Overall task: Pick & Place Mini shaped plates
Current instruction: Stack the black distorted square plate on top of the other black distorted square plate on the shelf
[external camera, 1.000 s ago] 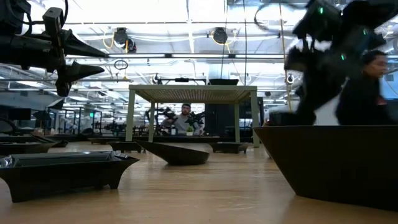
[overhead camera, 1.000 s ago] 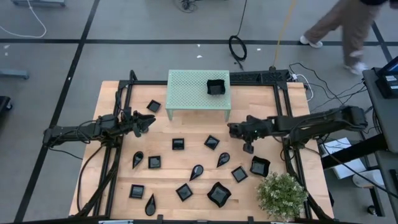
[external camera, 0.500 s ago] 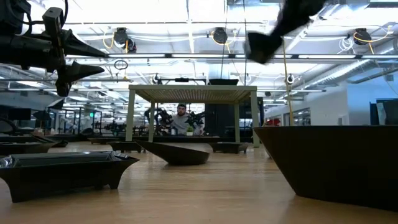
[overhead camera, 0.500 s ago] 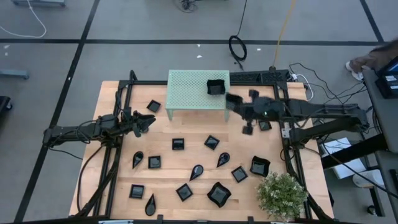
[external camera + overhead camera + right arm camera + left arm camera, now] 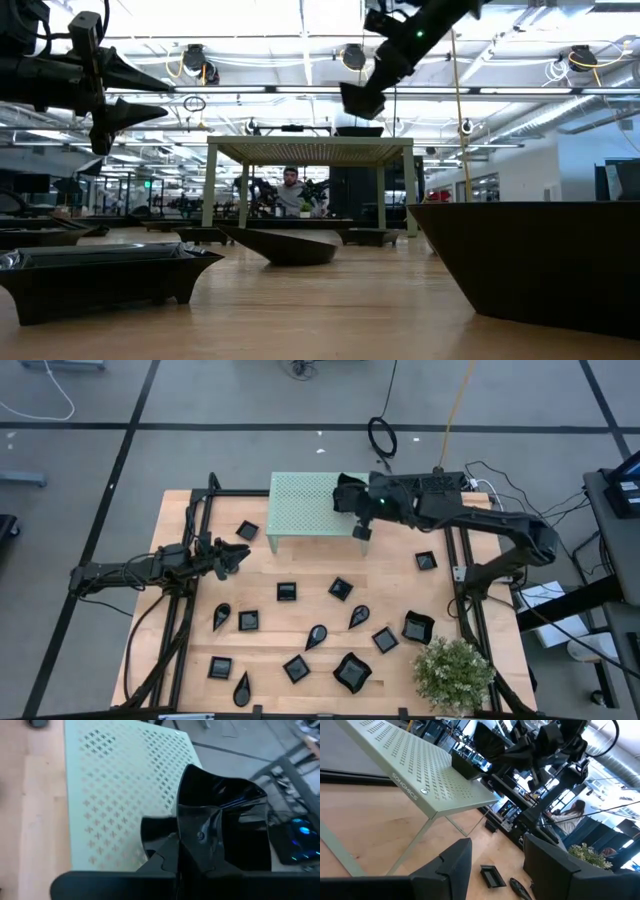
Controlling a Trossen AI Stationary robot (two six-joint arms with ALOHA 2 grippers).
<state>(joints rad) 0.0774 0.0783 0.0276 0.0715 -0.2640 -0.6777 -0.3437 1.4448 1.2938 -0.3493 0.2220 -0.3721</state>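
While the right end effector (image 5: 350, 500) hangs over the stand (image 5: 300, 508), clamped on a plate (image 5: 220, 820), releasing too high could bounce it onto the table (image 5: 400, 575). Left end effector (image 5: 240, 557) waits beside the stand, spread apart.

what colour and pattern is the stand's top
Pale green stand, its top perforated with rows of small cross-shaped holes; the right wrist view shows it best.

The word "SONGMICS" is printed on the front edge of the pale green perforated stand (image 5: 420, 780).
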